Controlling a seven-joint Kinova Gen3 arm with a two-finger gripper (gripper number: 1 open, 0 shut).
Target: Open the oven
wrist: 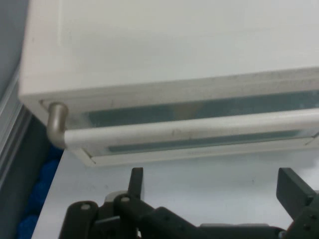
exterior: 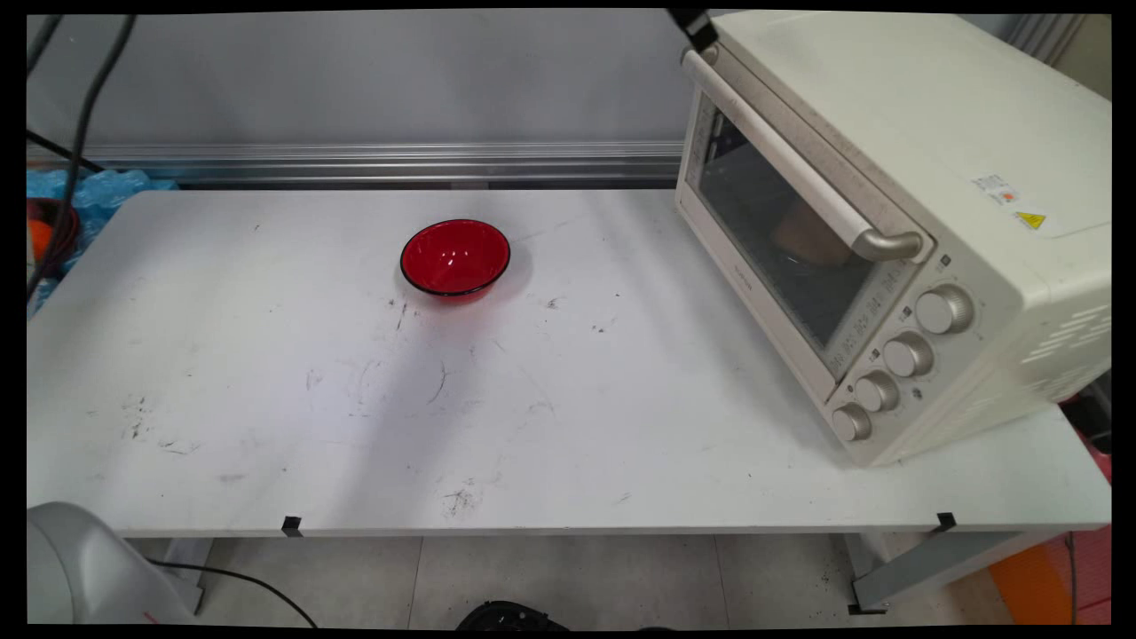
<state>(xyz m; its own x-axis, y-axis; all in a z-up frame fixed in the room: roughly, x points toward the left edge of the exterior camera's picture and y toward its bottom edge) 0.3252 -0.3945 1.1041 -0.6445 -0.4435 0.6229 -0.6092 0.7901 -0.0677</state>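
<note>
In the main view a cream toaster oven (exterior: pixel 896 222) stands on the right of the white table (exterior: pixel 266 426), its glass door closed, its long bar handle (exterior: pixel 799 169) running across the top of the door and four knobs (exterior: pixel 896 359) down its near side; something brownish shows dimly behind the glass. A red bowl (exterior: pixel 455 257) sits well apart to the left, empty. Only the tip of the black gripper (exterior: pixel 697 27) shows at the top edge, just above the handle's far end. In the hand view the gripper (wrist: pixel 214 191) hangs with its two fingers (wrist: pixel 136 181) spread wide and holding nothing, facing the oven door, the handle (wrist: pixel 189 132) crossing just beyond the fingertips. Judging from this, a good grasp calls for centring the bar between the fingers, squarely across it, away from its curved end bracket (wrist: pixel 56 124).
</note>
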